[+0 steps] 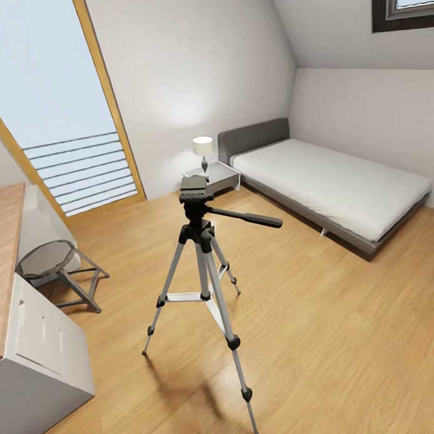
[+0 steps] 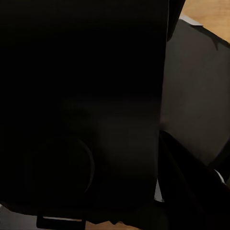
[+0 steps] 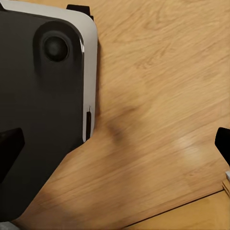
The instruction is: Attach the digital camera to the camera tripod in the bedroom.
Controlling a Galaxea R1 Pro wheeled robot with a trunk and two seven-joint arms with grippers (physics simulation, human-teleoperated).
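The camera tripod [image 1: 203,267] stands on the light wood floor in the middle of the bedroom. Its silver legs are spread, and its black head [image 1: 195,191] has a long pan handle [image 1: 245,216] pointing right. The digital camera is in my left gripper. In the right wrist view my right gripper [image 3: 115,143] is open over bare wood floor, beside the robot's black base [image 3: 43,105], with nothing between its fingertips [image 3: 9,146]. The left wrist view is almost wholly dark, because the held camera fills much of it.
A low grey bed [image 1: 328,182] lies at the back right, with a nightstand and white lamp [image 1: 203,148] beside it. A round grey stool [image 1: 56,266] and a wood-topped white cabinet [image 1: 34,348] stand at the left. Open floor surrounds the tripod.
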